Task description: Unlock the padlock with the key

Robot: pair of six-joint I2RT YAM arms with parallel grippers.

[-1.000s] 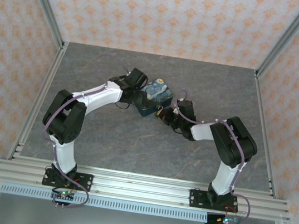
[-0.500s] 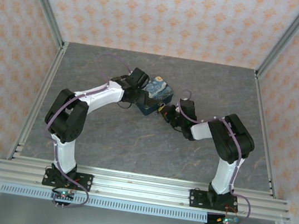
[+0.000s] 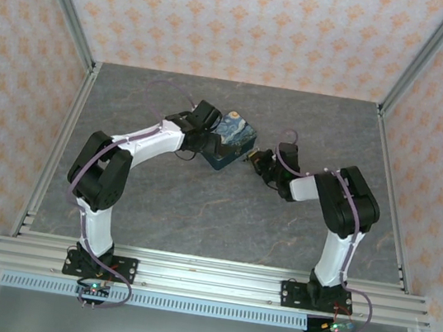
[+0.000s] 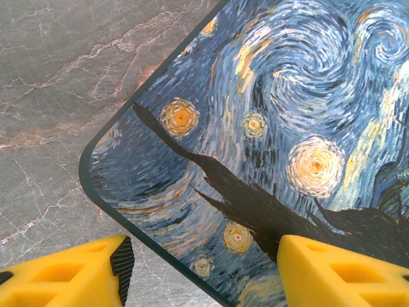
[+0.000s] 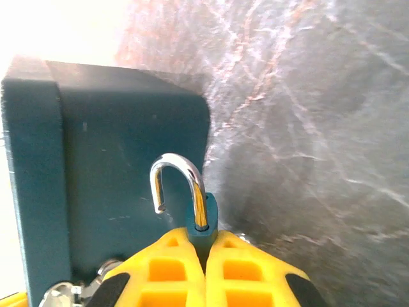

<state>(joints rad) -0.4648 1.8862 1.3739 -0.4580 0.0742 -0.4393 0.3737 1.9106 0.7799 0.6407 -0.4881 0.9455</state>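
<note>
Padlock (image 5: pixel 202 224): small teal body, silver shackle (image 5: pixel 176 165) open | right pincer (image 5: pixel 204 240) clamps it | left pincer (image 4: pixel 203 252) agape over box (image 4: pixel 268 128)

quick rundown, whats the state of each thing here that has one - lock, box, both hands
padlock: unlocked, shackle swung open with one end free, body pinched in the right hand
box: lid looks shut
left hand: open, straddling a corner of the box
right hand: shut on the padlock
</note>
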